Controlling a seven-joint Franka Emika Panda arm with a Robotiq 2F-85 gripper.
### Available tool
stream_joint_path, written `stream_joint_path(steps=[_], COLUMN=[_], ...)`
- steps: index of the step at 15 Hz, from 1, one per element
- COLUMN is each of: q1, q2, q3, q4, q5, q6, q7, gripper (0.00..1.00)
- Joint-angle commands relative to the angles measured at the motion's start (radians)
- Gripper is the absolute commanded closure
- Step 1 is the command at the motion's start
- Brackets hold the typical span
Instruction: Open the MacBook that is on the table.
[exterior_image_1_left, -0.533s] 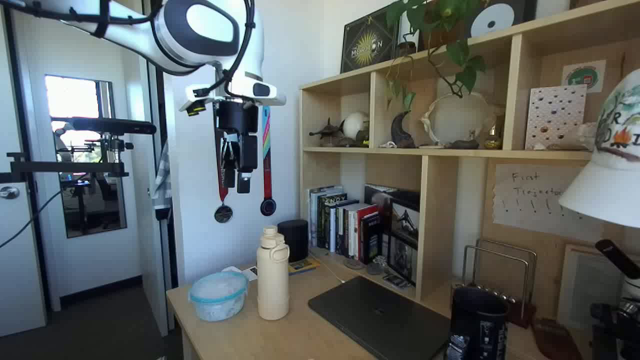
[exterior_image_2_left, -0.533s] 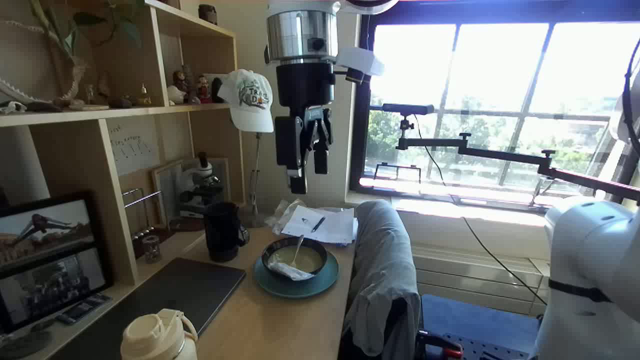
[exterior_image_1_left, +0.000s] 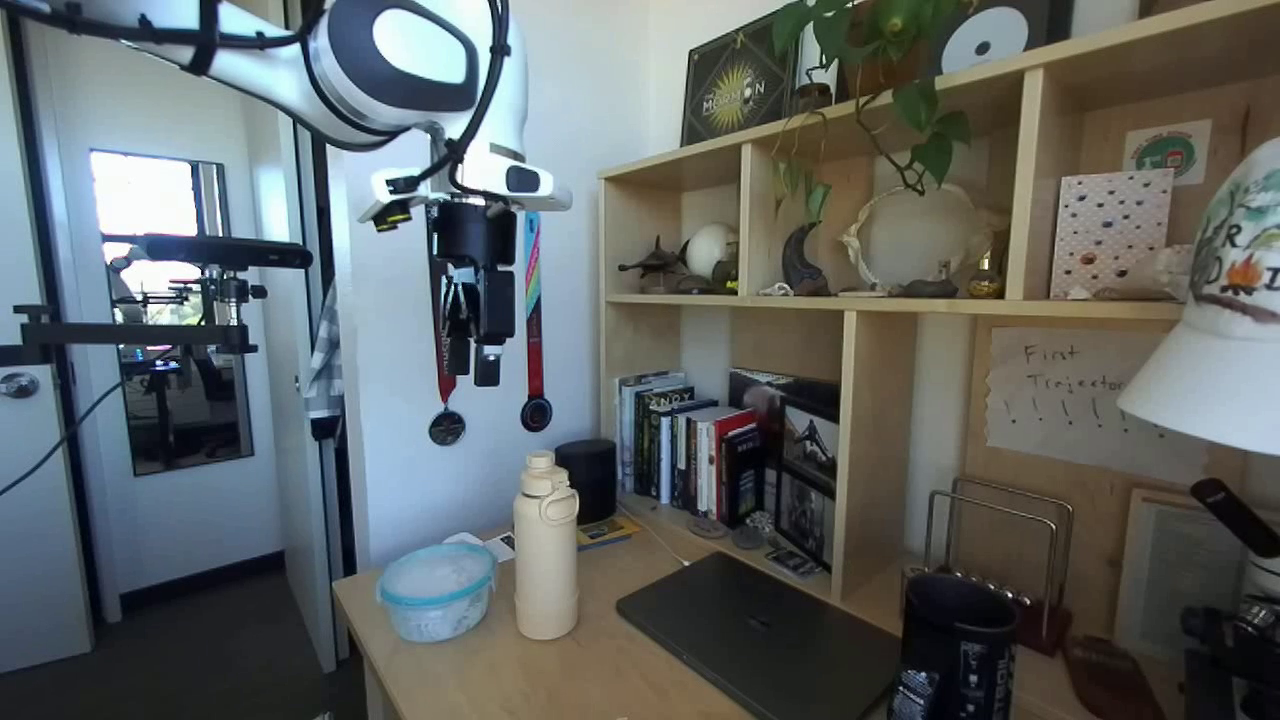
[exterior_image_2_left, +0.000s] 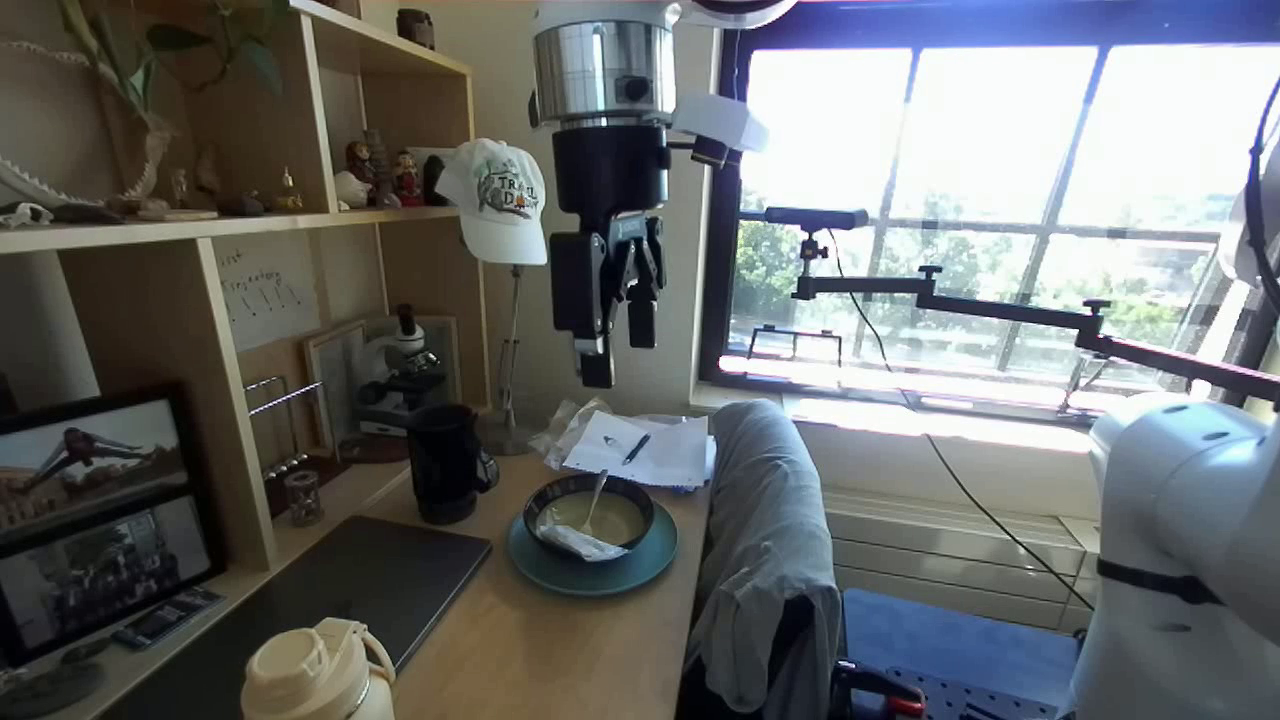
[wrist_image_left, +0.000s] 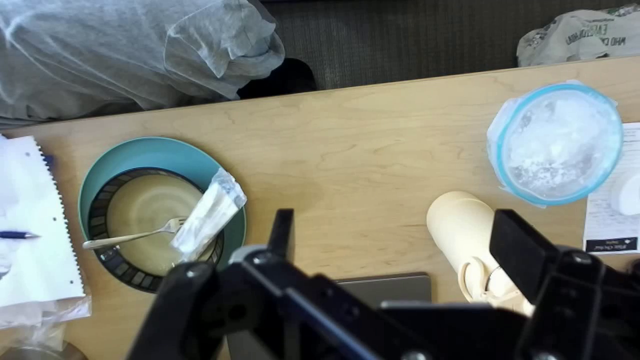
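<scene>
The MacBook is a thin dark grey laptop lying flat and closed on the light wooden table. It shows in both exterior views, the MacBook and again the MacBook, and on the table. In the wrist view only part of the MacBook shows at the bottom; the gripper hides the rest. My gripper hangs high above the table, pointing down, apart from everything. It also shows as the gripper in an exterior view. In the wrist view the gripper has its fingers wide apart with nothing held.
A cream bottle stands beside the MacBook, near a blue-lidded container. A black mug stands at the MacBook's other end, near a bowl on a teal plate. A shelf unit rises behind.
</scene>
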Motion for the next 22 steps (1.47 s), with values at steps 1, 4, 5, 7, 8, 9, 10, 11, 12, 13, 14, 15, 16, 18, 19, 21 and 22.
stream_joint_path(steps=[1,4,5,7,8,9,10,11,12,13,14,15,16,18,19,21,22], q1=[0.006,0.006,0.000,-0.015,-0.024,-0.029,-0.035,-0.039,-0.042,-0.043,-0.044,-0.045,-0.045,-0.045,-0.048,-0.058,-0.065], q2=[0.001,0.001,0.018,0.050,0.073,0.101,0.133,0.168,0.204,0.240,0.277,0.316,0.349,0.416,0.450,0.509,0.535], q3=[-0.005,-0.005,-0.019,-0.050,-0.068,-0.089,-0.108,-0.123,-0.134,-0.143,-0.150,-0.152,-0.149,-0.135,-0.128,-0.110,-0.100], q4=[0.002,0.002,-0.003,-0.027,-0.039,-0.049,-0.059,-0.068,-0.075,-0.082,-0.084,-0.088,-0.089,-0.088,-0.089,-0.088,-0.086], q5=[-0.002,-0.002,0.015,0.034,0.048,0.074,0.103,0.135,0.160,0.196,0.234,0.280,0.323,0.407,0.439,0.502,0.530], q6=[-0.002,-0.002,0.008,0.074,0.123,0.172,0.233,0.302,0.366,0.437,0.496,0.566,0.626,0.735,0.782,0.851,0.880], q7=[0.001,0.001,-0.003,-0.011,-0.011,-0.017,-0.024,-0.035,-0.042,-0.063,-0.083,-0.106,-0.128,-0.175,-0.195,-0.226,-0.237], gripper=[0.00,0.00,0.00,0.00,0.00,0.00,0.00,0.00,0.00,0.00,0.00,0.00,0.00,0.00,0.00,0.00,0.00])
